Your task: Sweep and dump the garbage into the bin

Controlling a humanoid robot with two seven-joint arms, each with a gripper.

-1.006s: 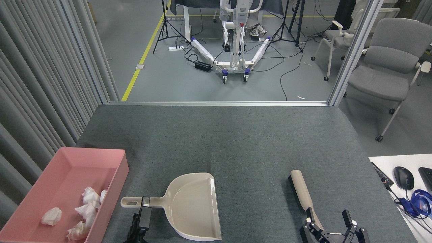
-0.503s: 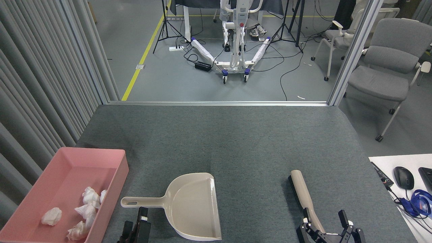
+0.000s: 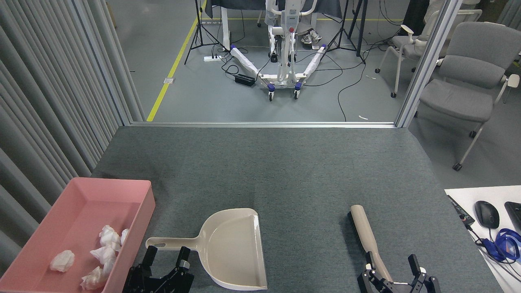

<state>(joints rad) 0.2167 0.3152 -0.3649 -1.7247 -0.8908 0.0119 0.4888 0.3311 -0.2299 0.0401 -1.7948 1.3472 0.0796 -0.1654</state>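
So, quick rundown of where this could go sideways:

Garbage: the crumpled white tissue wads (image 3: pixel 101 256) are all sitting in the pink bin (image 3: pixel 138 189) at the near left of the grey mat. I can't spot any loose ones on the mat, so the job looks basically done to me.

Dustpan: the beige dustpan (image 3: pixel 234 248) lies flat and empty on the mat, handle pointing left toward the bin.

Left gripper: the left gripper (image 3: pixel 166 257) is spread open, holding nothing, its fingers just below the dustpan handle and close to the bin's right wall.

Right gripper: the right gripper (image 3: pixel 390 264) is open too, fingers splayed around the near end of the brush (image 3: pixel 364 232) handle, which lies on the mat. Can't tell if one finger touches it.

Risk 1: if the left arm swings left, it could clip the bin wall and shove the bin, or tip light wads back out.

Risk 2: a finger catching the dustpan handle could drag or flip the pan; it's light plastic and should slide easily.

Risk 3: the right fingers are around the brush, so a crooked move could snag it and kick it toward the white desk edge (image 3: pixel 460 193) with the mouse (image 3: pixel 487 214) and cables.
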